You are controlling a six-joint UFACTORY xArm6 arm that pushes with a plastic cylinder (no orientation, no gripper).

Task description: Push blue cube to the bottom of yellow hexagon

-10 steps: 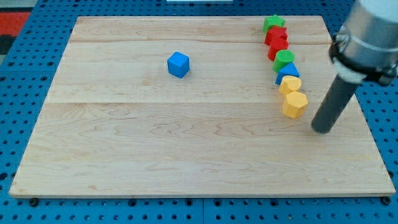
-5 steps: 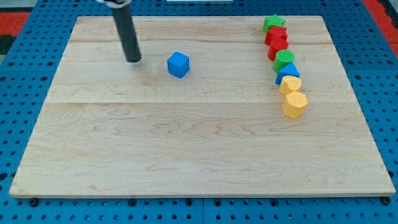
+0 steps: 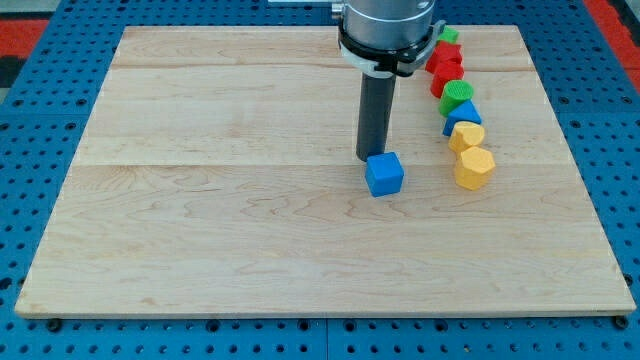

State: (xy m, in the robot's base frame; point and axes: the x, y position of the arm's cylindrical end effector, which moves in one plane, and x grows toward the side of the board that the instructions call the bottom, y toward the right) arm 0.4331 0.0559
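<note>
The blue cube [image 3: 384, 174] lies near the board's middle, a little right of centre. My tip [image 3: 370, 157] touches its upper left edge. The yellow hexagon [image 3: 474, 167] lies to the cube's right, at the lower end of a column of blocks, with a gap between them. The cube sits level with the hexagon, not below it.
Above the hexagon the column runs up: a second yellow block [image 3: 466, 135], a blue block [image 3: 463, 113], a green block [image 3: 457, 95], two red blocks [image 3: 446, 68], and a green star [image 3: 447, 36] partly hidden by the arm. The wooden board [image 3: 200, 250] rests on a blue pegboard.
The blue cube has moved from the upper middle down and right toward the hexagon. My tip went from the cube's left to against its upper left side, pushing it across.
</note>
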